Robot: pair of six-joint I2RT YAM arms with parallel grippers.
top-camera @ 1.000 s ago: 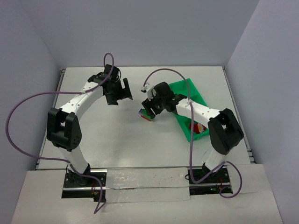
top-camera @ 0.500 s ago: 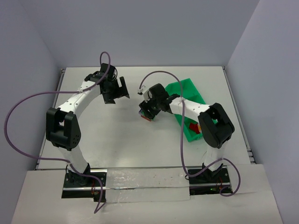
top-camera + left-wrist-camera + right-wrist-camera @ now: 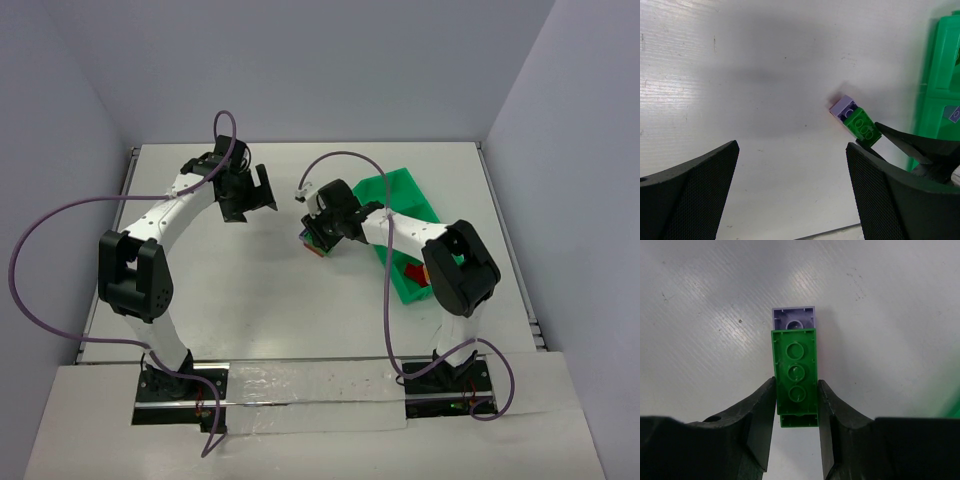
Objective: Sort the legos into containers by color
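Observation:
My right gripper point(image 3: 796, 400) is shut on a green lego point(image 3: 796, 375), its fingers against both long sides, low over the white table. A purple lego point(image 3: 793, 319) is joined to the green one's far end. From above, this clump point(image 3: 314, 243) sits just left of the green tray point(image 3: 395, 190). The left wrist view shows the same green lego point(image 3: 862, 125) and purple lego point(image 3: 844, 106). My left gripper point(image 3: 258, 192) is open and empty above the table, to the left of the clump.
The tray lies at an angle on the right side, and my right arm reaches across it. A red lego point(image 3: 415, 272) lies in its near compartment. A purple piece point(image 3: 954, 114) shows in another compartment. Walls enclose the table.
Over the last second my right arm's elbow swung toward the tray while its gripper stayed on the clump. My left gripper shifted slightly to the far left. Little has moved in the last half second.

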